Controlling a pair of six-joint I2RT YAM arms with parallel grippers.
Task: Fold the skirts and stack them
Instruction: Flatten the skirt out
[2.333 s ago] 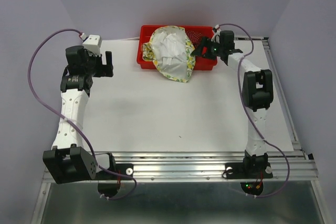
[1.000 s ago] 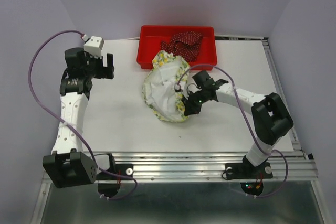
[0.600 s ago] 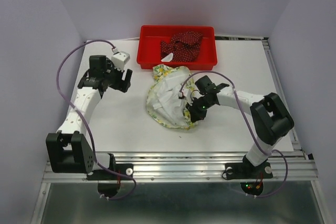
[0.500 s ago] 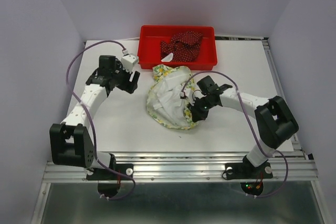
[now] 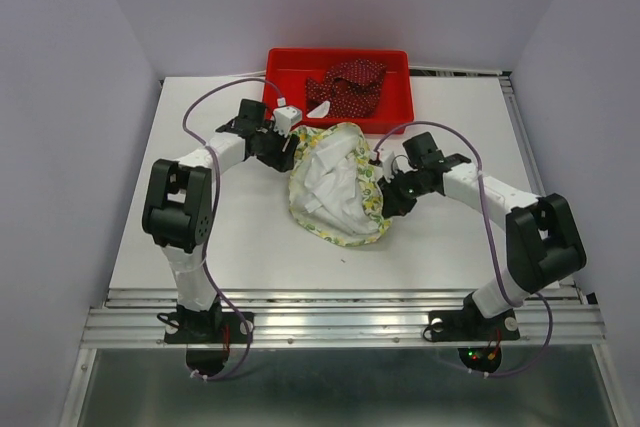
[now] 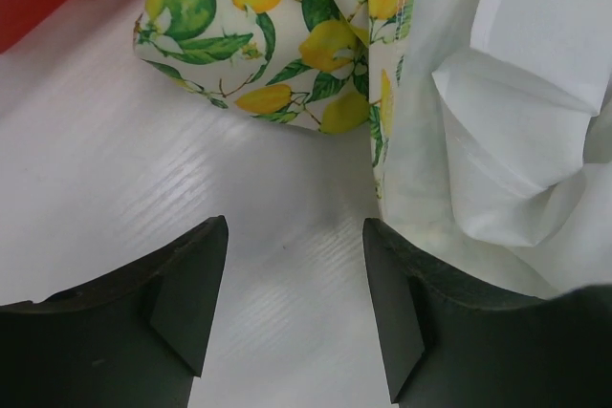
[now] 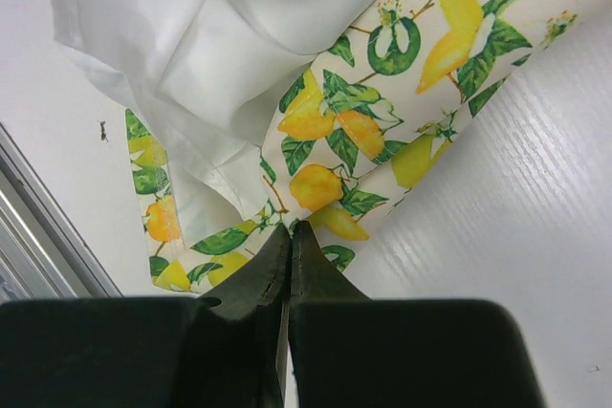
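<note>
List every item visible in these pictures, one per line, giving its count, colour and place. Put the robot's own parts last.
lemon skirt: one, cream with yellow lemons and green leaves, white lining showing; crumpled mid-table, just in front of the tray.
dark red skirt: one, dark red with white dots; bunched inside the tray.
red tray: one, red; far edge of the table.
table: one, white.
metal rail: one, silver; near edge.
left end effector: one, black; open, at the lemon skirt's left edge.
right end effector: one, black; shut on the lemon skirt's right hem.
</note>
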